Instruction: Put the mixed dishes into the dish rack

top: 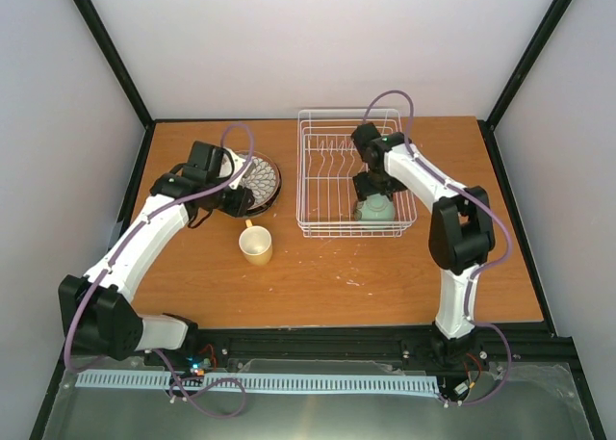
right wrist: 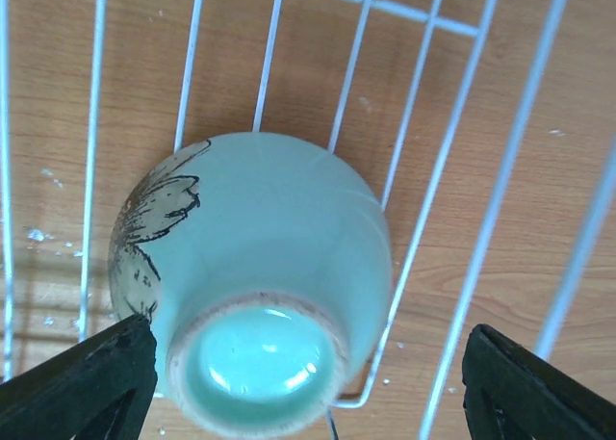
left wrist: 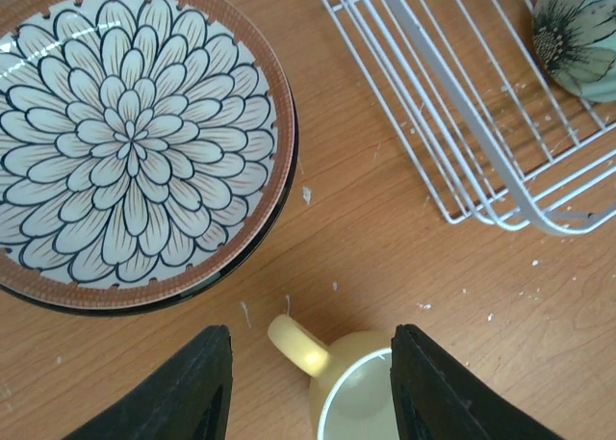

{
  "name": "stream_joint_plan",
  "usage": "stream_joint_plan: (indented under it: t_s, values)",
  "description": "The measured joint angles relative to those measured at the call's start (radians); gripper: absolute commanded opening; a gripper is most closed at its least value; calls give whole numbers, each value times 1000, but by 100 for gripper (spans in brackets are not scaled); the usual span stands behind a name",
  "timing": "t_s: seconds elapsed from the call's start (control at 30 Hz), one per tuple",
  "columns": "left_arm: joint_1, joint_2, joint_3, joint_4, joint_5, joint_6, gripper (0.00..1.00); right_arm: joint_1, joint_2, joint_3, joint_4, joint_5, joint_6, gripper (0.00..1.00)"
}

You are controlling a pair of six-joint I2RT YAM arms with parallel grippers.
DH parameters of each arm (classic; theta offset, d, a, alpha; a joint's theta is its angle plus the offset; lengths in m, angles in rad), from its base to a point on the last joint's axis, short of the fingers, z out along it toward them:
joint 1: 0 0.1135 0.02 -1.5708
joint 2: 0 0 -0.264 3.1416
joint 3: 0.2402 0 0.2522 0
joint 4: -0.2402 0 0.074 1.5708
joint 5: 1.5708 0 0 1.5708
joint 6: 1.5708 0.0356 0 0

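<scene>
Now the right gripper hangs spread wide over the upturned pale green bowl in the dish rack; left gripper, about half open, hovers above the yellow mug.

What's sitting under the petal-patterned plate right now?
A dark rim peeks out past the lower right edge of the petal-patterned plate, so at least one more plate lies beneath it. The top plate covers the rest: how many are stacked, and their colours, cannot be told.

Wooden table | plate stack left, petal-patterned top | yellow mug centre | dish rack right | white specks
</scene>
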Motion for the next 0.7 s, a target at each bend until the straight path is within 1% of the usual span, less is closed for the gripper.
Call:
stream_joint_plan:
  t_s: [0.2, 0.37, 0.5, 0.7]
  values:
    - [-40, -17, -32, -39, -39, 23, 45, 0, -172, -13, 30, 14, 0, 85]
    - [-92, 0, -83, -63, -84, 32, 40, 0, -315, -15, 58, 21, 0, 85]
    - [-106, 69, -86, -78, -138, 31, 39, 0, -367, -39, 71, 23, 0, 85]
    - [-108, 125, -86, -100, -212, 30, 39, 0, -377, -76, 69, 22, -1, 85]
